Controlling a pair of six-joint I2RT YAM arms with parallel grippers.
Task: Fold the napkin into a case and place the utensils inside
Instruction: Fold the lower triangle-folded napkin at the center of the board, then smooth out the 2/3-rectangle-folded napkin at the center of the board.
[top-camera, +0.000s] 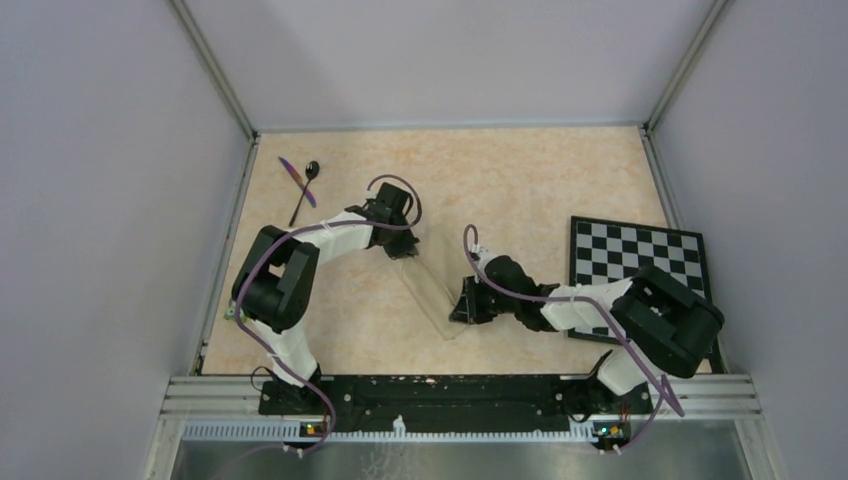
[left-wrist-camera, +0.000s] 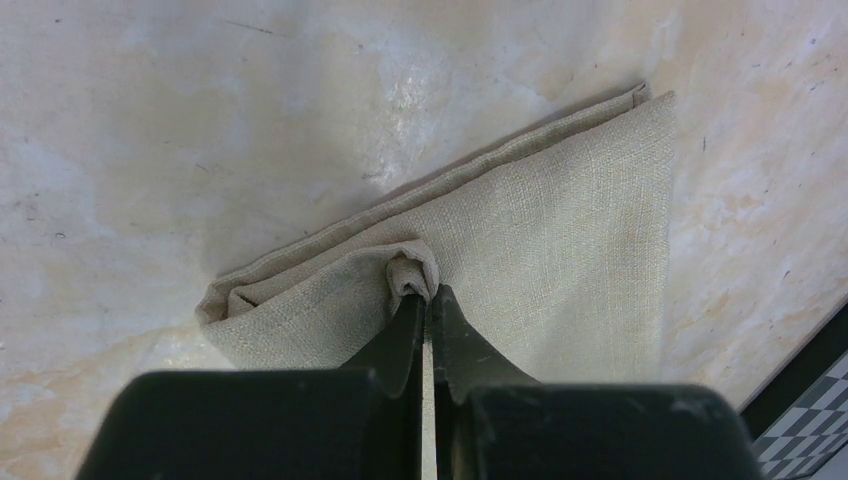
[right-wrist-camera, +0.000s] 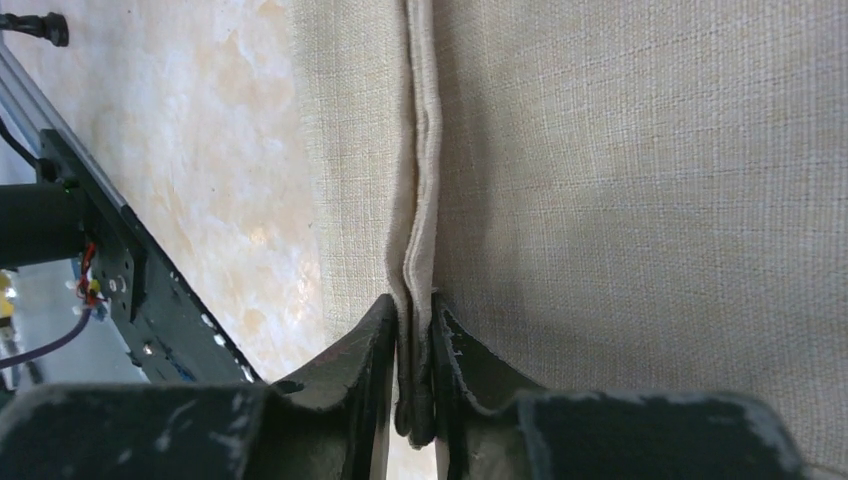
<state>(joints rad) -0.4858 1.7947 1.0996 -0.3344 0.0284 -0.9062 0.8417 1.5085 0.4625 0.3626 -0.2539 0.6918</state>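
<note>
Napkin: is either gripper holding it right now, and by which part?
Both hold the napkin. The left gripper pinches a bunched fold of its top layer; the right gripper clamps its doubled hemmed edge.

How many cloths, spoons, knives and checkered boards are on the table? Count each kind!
Soft beige-tan cloth napkin: 1
Black round-bowled spoon: 1
Thin purple iridescent knife: 1
Black-and-white checkerboard: 1
Total: 4

Centre: napkin (top-camera: 432, 288) btwn left tool (top-camera: 408, 250) & right tool (top-camera: 463, 302); utensils (top-camera: 303, 185) far back-left; checkerboard (top-camera: 640, 258) at right.
</note>
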